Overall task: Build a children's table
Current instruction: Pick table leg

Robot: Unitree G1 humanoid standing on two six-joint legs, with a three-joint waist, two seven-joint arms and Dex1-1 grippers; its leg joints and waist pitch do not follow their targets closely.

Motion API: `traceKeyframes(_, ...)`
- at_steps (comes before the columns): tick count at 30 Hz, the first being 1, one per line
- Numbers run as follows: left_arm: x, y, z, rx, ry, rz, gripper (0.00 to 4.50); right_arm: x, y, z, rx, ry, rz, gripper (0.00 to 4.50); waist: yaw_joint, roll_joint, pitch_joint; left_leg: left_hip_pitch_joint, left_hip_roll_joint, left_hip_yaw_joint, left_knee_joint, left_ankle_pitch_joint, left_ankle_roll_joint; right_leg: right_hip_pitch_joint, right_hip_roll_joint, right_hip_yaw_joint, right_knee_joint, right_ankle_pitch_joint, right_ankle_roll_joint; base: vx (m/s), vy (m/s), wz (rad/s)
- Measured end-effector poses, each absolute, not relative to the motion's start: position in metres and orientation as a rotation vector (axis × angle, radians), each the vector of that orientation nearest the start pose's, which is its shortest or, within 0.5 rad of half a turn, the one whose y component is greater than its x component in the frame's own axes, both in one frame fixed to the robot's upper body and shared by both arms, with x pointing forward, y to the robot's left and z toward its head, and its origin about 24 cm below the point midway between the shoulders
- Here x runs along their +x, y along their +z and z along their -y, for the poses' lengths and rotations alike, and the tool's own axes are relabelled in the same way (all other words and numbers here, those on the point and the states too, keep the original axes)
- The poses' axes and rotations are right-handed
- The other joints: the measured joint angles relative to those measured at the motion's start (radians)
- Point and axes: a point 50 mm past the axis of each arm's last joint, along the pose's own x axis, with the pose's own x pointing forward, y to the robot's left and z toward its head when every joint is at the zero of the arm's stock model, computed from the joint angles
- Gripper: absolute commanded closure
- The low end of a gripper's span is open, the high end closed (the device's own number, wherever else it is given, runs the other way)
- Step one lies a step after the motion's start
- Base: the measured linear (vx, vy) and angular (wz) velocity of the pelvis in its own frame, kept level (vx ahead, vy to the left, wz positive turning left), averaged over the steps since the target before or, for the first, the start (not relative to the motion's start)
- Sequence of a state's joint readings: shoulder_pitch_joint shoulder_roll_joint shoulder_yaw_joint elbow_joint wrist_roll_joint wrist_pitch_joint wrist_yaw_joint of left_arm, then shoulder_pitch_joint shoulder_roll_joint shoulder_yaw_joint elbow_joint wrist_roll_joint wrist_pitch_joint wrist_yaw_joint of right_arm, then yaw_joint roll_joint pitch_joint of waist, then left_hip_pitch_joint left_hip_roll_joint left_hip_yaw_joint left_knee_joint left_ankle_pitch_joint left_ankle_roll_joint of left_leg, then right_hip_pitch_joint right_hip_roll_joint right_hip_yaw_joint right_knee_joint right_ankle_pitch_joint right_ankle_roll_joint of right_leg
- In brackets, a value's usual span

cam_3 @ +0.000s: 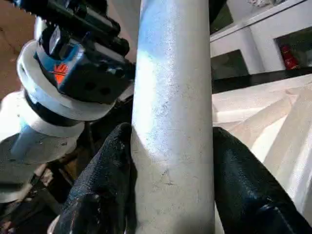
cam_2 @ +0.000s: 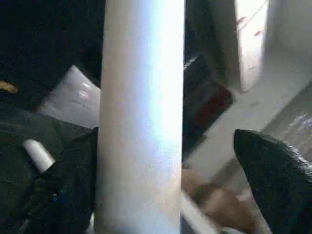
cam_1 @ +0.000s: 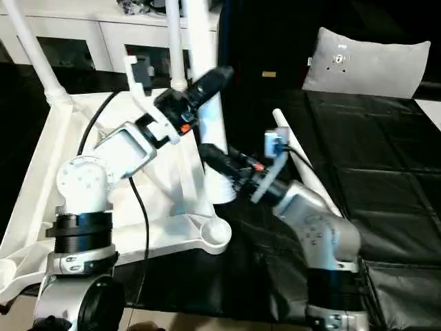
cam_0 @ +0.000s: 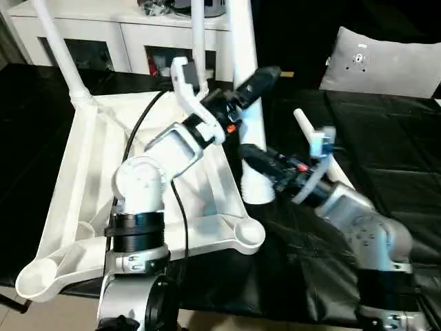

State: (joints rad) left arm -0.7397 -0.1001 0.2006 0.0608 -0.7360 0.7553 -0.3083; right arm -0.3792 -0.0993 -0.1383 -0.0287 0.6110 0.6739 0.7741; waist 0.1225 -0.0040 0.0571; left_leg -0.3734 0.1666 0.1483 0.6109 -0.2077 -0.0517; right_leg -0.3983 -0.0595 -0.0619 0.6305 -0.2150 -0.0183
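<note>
Leg [cam_0: 242, 83], a long white tapered plastic tube, stands upright beside the near right corner of the upturned white ribbed tabletop [cam_0: 83, 172]. Right claw [cam_3: 170, 161] clamps it low down; left claw [cam_0: 256, 81], wide open, straddles it higher without gripping.

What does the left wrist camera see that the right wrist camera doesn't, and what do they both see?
Left wrist view: a grey cushion, the tip of another leg lying down, and the left fingers open, one standing apart from the upright leg. Right wrist view: the ribbed table top, a red thing in the cabinet, and the right fingers pressed on both sides of that leg. Both: the white leg between black fingers.
</note>
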Motion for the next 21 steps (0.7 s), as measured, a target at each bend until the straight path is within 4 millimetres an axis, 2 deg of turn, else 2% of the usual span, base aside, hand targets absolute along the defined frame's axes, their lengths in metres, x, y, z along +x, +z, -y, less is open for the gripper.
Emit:
traceKeyframes(4, 0.3308, 0.2008, -0.0538, -0.722, -0.842, 0.038, 0.8, 0.2923, 0.1191, 0.1121, 0.527, 1.003, -0.041, 2.6, -0.001, 0.0, 0.0, 0.0, 0.0, 0.0, 0.0, 0.0, 0.0, 0.0, 0.0, 0.0, 0.0, 0.0, 0.0, 0.0, 0.0, 0.0)
traceKeyframes(7, 0.3307, 0.2, -0.0558, -0.728, -0.83, 0.044, 0.92, 0.2919, 0.1194, 0.1113, 0.52, 1.011, -0.036, 2.6, -0.002, 0.0, 0.0, 0.0, 0.0, 0.0, 0.0, 0.0, -0.001, 0.0, 0.0, 0.0, 0.0, 0.001, 0.0, 0.0, 0.0, 0.0)
traceKeyframes(9, 0.33, 0.1993, -0.0573, -0.728, -0.825, 0.048, 1.28, 0.2912, 0.1184, 0.1105, 0.517, 1.016, -0.039, 2.6, -0.003, 0.0, 0.0, 0.0, 0.0, 0.0, 0.0, 0.001, -0.001, 0.0, 0.0, 0.0, 0.0, 0.001, -0.001, 0.0, 0.0, 0.0)
traceKeyframes(12, 0.33, 0.1982, -0.0589, -0.732, -0.816, 0.055, 1.35, 0.2909, 0.1186, 0.1099, 0.513, 1.025, -0.036, 2.6, -0.005, 0.0, 0.0, 0.0, 0.0, 0.0, 0.0, 0.001, -0.001, 0.0, 0.0, -0.001, 0.0, 0.002, -0.001, 0.0, 0.0, 0.0)
traceKeyframes(15, 0.3298, 0.1985, -0.06, -0.734, -0.81, 0.068, 1.71, 0.2907, 0.1185, 0.11, 0.502, 1.031, -0.037, 2.6, -0.005, 0.0, 0.0, 0.0, 0.0, 0.0, 0.0, 0.001, -0.002, 0.0, 0.0, -0.001, 0.0, 0.002, -0.001, 0.0, 0.0, 0.0)
traceKeyframes(17, 0.3299, 0.1983, -0.0608, -0.736, -0.805, 0.074, 1.75, 0.2906, 0.1189, 0.1098, 0.497, 1.034, -0.033, 2.6, -0.006, 0.0, 0.0, 0.0, 0.0, 0.0, 0.0, 0.001, -0.002, 0.0, 0.0, -0.001, 0.0, 0.002, -0.001, 0.0, 0.0, 0.0)
traceKeyframes(21, 0.3296, 0.1979, -0.0617, -0.738, -0.8, 0.08, 2.12, 0.2905, 0.1192, 0.1094, 0.49, 1.038, -0.028, 2.6, -0.006, 0.0, 0.0, 0.0, 0.0, 0.0, 0.0, 0.001, -0.002, 0.0, 0.0, -0.001, 0.0, 0.002, -0.001, 0.0, 0.0, 0.0)
